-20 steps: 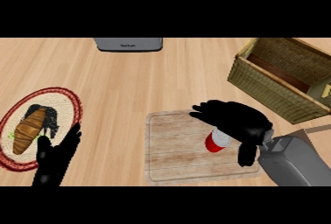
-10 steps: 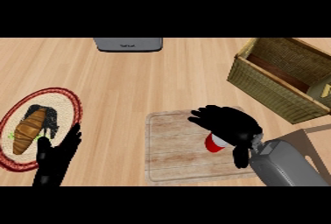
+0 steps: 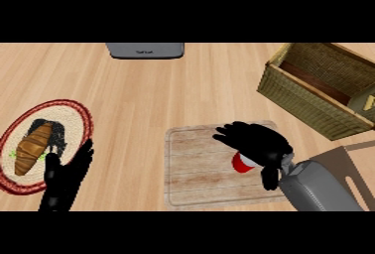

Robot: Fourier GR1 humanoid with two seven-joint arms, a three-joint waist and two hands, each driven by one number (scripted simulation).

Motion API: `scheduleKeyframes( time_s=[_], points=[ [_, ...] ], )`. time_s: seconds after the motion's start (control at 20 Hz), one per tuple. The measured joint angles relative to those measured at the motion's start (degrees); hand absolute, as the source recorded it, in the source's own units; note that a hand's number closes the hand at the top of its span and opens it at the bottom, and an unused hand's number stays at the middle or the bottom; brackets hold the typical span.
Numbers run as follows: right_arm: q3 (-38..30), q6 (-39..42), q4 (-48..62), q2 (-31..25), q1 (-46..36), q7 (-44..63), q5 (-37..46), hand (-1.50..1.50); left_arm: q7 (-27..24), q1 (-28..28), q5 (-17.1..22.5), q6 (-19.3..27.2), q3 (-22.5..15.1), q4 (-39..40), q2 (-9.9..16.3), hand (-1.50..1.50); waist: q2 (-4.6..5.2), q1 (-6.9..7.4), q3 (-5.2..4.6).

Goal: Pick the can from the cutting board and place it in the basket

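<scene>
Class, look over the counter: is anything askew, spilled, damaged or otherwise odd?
Nothing stands out. The right hand is open over the red can on the cutting board; the basket is upright, and the croissant lies on its plate.

right robot hand (image 3: 256, 141) open; left robot hand (image 3: 64, 174) resting open.

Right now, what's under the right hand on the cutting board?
A red and white can shows beneath the right hand, whose fingers extend over it on the cutting board. Most of the can is covered, so whether it stands or lies can't be told.
</scene>
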Motion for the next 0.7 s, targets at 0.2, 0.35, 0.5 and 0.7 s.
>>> scheduleKeyframes(
  time_s=[0.2, 0.35, 0.5, 0.7],
  points=[
    [0.11, -2.90, 2.18, -0.56, 0.05, -3.74, 2.30, 1.50, 0.73, -0.11, 0.29, -0.93, 1.05, -0.23, 0.28, 0.00, 0.03, 0.06, -0.02],
    [0.93, -5.48, 3.29, -0.74, -1.04, -6.29, 4.54, 1.50, -0.29, -0.32, 0.35, -1.78, 1.62, 0.78, 0.30, 0.00, -0.01, 0.10, 0.00],
    [1.20, -8.44, 4.13, -0.76, -1.06, -8.26, 6.63, 1.50, 0.03, -0.21, -0.19, -1.59, 1.65, 0.35, -0.09, 0.00, -0.10, 0.11, 0.00],
    [0.77, -10.98, 5.61, 0.24, -1.11, -10.07, 8.61, 1.50, -0.46, 0.22, -0.84, -1.61, 1.79, -0.14, -0.63, 0.00, -0.18, 0.09, -0.10]
  ],
)
